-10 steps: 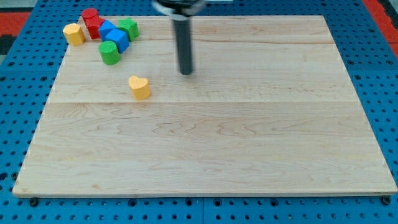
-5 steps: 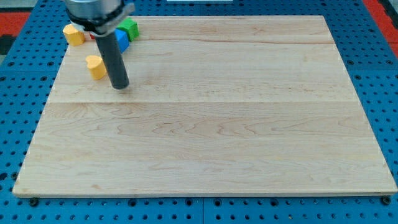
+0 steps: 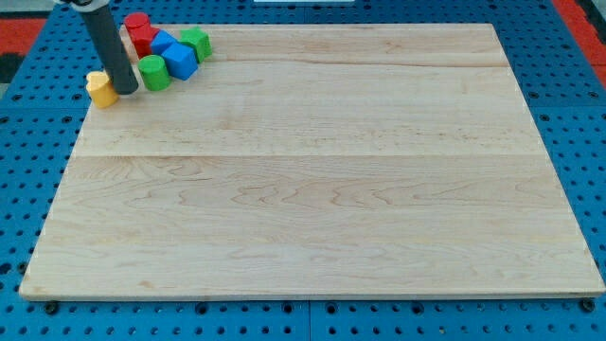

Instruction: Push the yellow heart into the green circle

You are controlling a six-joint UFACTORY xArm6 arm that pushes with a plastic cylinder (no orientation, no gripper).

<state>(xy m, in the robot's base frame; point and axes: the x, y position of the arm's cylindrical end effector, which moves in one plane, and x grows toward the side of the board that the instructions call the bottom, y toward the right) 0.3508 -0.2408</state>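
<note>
The yellow heart (image 3: 100, 89) sits at the board's left edge, near the view's top left. The green circle (image 3: 153, 72) lies a short way to its right and slightly higher. My tip (image 3: 125, 91) is down on the board between them, touching the heart's right side and just left of the green circle. The dark rod leans up toward the view's top left. The heart and the circle are apart, with the rod between them.
Behind the green circle lies a cluster: a blue block (image 3: 181, 61), a second blue block (image 3: 161, 43), a red block (image 3: 141, 30) and a green block (image 3: 197, 43). The wooden board (image 3: 312, 189) lies on a blue pegboard.
My tip swept from the board's upper middle to the far left. The yellow heart was pushed left and up to the board's edge. The green circle now sits a little higher.
</note>
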